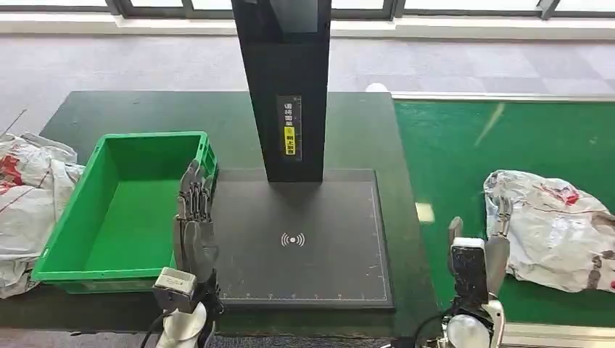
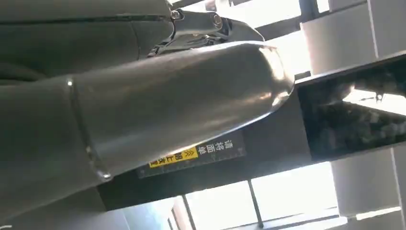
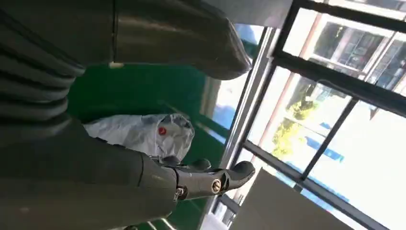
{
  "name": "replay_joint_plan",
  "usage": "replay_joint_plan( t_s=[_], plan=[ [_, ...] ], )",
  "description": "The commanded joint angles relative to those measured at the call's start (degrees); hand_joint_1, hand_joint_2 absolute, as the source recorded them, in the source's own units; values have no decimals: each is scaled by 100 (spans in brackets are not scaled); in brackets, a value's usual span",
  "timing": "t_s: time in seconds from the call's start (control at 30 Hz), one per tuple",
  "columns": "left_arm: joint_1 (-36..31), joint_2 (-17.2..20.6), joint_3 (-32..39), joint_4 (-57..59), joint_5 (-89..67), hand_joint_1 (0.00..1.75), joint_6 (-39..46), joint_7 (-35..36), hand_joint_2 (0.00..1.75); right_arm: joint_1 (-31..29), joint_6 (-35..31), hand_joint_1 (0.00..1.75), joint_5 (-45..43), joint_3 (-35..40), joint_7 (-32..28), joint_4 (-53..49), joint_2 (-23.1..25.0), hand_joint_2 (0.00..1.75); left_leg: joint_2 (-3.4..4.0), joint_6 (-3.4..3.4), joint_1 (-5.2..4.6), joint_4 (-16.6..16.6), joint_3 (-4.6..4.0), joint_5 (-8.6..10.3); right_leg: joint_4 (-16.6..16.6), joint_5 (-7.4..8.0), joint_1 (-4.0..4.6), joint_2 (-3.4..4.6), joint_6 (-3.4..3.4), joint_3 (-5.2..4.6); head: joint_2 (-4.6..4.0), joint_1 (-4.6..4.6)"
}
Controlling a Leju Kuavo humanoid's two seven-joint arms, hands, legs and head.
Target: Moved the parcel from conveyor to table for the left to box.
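A crumpled grey-white parcel [image 1: 555, 226] with red marks lies on the green conveyor belt [image 1: 464, 145] at the right. My right hand [image 1: 480, 254] is raised just left of it, fingers apart and holding nothing; its fingertips reach the parcel's near edge. The right wrist view has the parcel [image 3: 143, 134] beyond my fingers [image 3: 210, 179]. My left hand [image 1: 194, 217] stands upright and empty, fingers extended, at the right wall of the green box [image 1: 69, 239]. The box holds nothing. The dark scanning mat [image 1: 333, 261] lies between my hands.
A black scanner post [image 1: 286, 87] rises from the back of the mat. More grey parcels [image 1: 25, 196] are heaped left of the box on the dark table [image 1: 138, 109]. Grey carpet and windows lie beyond.
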Motion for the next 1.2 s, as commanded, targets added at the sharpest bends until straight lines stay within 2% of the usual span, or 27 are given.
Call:
replay_joint_plan(
  t_s=[0.03,0.67,0.7,0.77,0.8,0.83,0.9,0.93,0.97,1.0,1.03,1.1,1.13,1.2],
  plan=[
    [128,-102,-39,158,-16,0,16,-142,0,-261,44,0,58,-756,5,456,-57,175,4,2,2,-8,9,1,-10,3,3,4,-1,10,0,0],
    [128,-102,-39,158,-16,0,16,-142,0,-261,44,0,58,-756,5,456,-57,175,5,3,0,-8,9,2,-7,3,1,5,1,7,0,0],
    [133,-95,-56,168,-55,0,-1,-141,0,-281,-644,0,1131,-881,566,559,-112,175,6,4,0,-11,12,3,-12,5,2,7,0,10,0,0],
    [128,-55,-73,302,-10,0,-121,-97,0,-455,-463,0,1150,-1165,893,875,-423,175,4,5,0,-14,14,5,-15,6,1,4,1,12,0,0],
    [109,-42,-75,379,66,0,-226,-57,0,-539,-596,0,1349,-1266,951,1069,-541,175,1,3,0,-8,8,3,-8,2,2,1,1,7,0,0],
    [89,-95,-6,490,137,0,-219,107,0,-666,-1021,0,2581,-1446,1544,1502,-772,0,-5,8,-1,-20,18,9,-25,8,1,-5,4,21,0,0],
    [61,-41,-59,534,312,0,-535,-12,0,-1046,-700,0,2512,-1672,1475,2315,-1086,0,-8,10,1,-24,21,12,-33,12,3,-9,6,28,0,0],
    [29,-29,-62,585,342,0,-599,121,0,-1180,-936,0,3549,-1681,2143,2827,-1317,0,-2,7,0,-14,17,6,-20,6,1,-3,4,20,0,0],
    [-14,5,-81,650,344,0,-585,192,0,-1435,-737,0,3842,-1683,2339,3439,-1532,0,4,14,0,-26,25,13,-40,19,2,3,9,30,0,0],
    [-13,-15,-37,700,453,0,-551,250,0,-1685,-695,0,3828,-1811,2391,3955,-1708,175,9,11,3,-19,22,10,-33,18,3,8,9,27,0,0],
    [-16,-22,-13,736,583,0,-549,262,0,-1853,-794,0,4012,-1836,2571,4370,-1901,175,5,13,0,-20,21,12,-32,18,0,5,10,27,0,0],
    [-28,26,-55,729,628,0,-392,162,0,-2164,-579,0,4355,-1826,2793,5265,-2283,175,17,17,-2,-24,24,15,-41,29,-2,16,16,27,0,0],
    [-1,6,-86,687,169,0,391,40,0,-2593,-272,0,4501,-1920,2975,6050,-2323,175,15,15,-8,-12,17,12,-27,27,-8,14,24,18,0,0],
    [31,125,-194,698,373,0,111,246,0,-2753,-377,0,4628,-1874,3014,6413,-2342,175,27,25,-8,-13,15,17,-30,32,-8,23,23,17,0,0]
  ],
)
